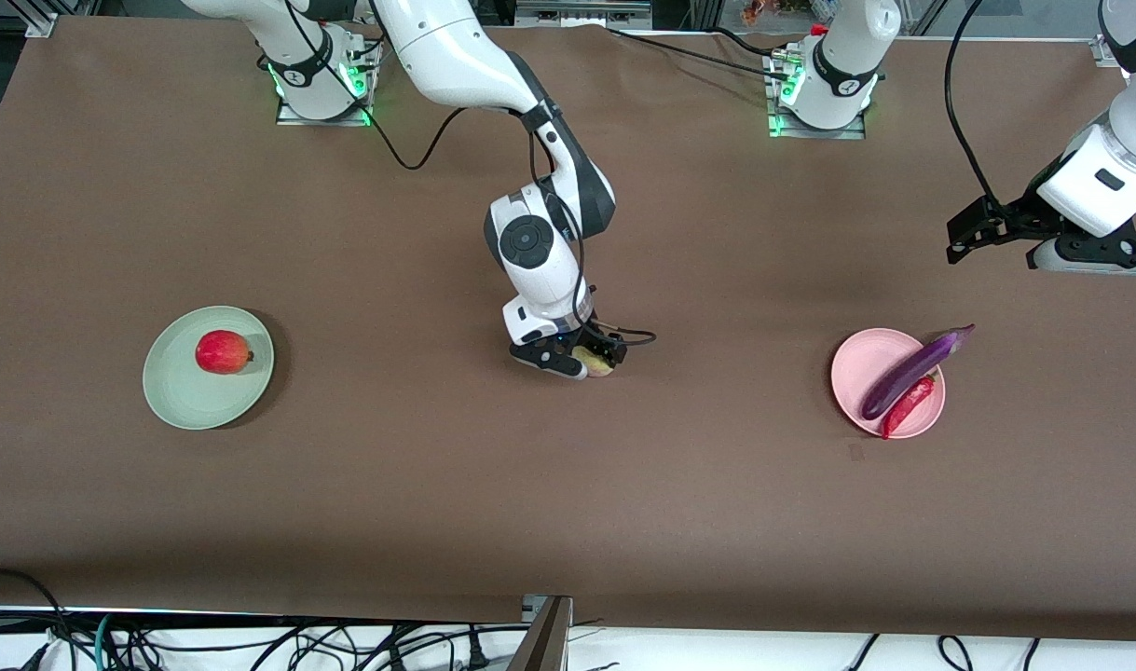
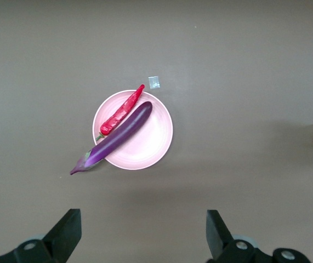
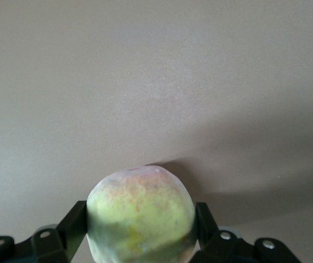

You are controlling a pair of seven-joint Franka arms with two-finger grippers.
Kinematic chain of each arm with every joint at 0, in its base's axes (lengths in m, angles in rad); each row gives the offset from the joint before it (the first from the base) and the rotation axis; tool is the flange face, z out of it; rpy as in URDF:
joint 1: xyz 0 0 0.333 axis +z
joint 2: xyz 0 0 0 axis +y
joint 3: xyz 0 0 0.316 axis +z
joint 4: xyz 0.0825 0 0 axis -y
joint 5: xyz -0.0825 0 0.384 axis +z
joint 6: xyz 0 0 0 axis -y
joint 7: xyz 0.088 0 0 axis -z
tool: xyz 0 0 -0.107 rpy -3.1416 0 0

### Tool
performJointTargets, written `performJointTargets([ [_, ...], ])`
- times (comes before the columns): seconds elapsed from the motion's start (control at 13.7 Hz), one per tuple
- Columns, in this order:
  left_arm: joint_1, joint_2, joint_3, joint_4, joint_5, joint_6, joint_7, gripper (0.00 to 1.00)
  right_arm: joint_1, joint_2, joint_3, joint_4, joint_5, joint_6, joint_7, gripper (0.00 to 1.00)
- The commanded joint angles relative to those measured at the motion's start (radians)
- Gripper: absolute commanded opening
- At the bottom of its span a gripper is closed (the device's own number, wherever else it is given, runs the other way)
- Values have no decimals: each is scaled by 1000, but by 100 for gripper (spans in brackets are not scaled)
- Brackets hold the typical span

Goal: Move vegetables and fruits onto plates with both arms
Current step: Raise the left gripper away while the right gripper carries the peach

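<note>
Pale yellow-green fruit with pink blush sits on the brown table mid-table, between the two plates; right gripper is down on it, fingers pressed to both sides, clamped on the fruit. Red pomegranate rests on the mint green plate toward the right arm's end. Purple eggplant and red chili pepper lie side by side on the pink plate toward the left arm's end, eggplant stem overhanging the rim. Left gripper hangs over the table near the pink plate, fingers spread wide, empty. No legible writing seen.
</note>
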Motion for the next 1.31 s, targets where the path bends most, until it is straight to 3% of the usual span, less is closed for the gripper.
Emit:
performJointTargets([
  [0.0,-10,-3,9,6,41,-2,14,100,-6,-21,-14,-2,-66,-78,-9,9],
  [0.36,-13,-3,8,12,41,-5,16,100,-25,-128,-160,-2,-97,-411,-194,9],
  [0.73,-21,-2,8,17,44,-2,22,100,-114,-139,-399,-47,-100,-758,-685,9],
  [1.02,-23,-2,8,17,44,-2,23,100,-304,-131,-423,-107,-133,-792,-1016,9],
  [1.24,-24,-2,6,18,44,-2,23,100,-387,-122,-423,-144,-181,-786,-1135,9],
])
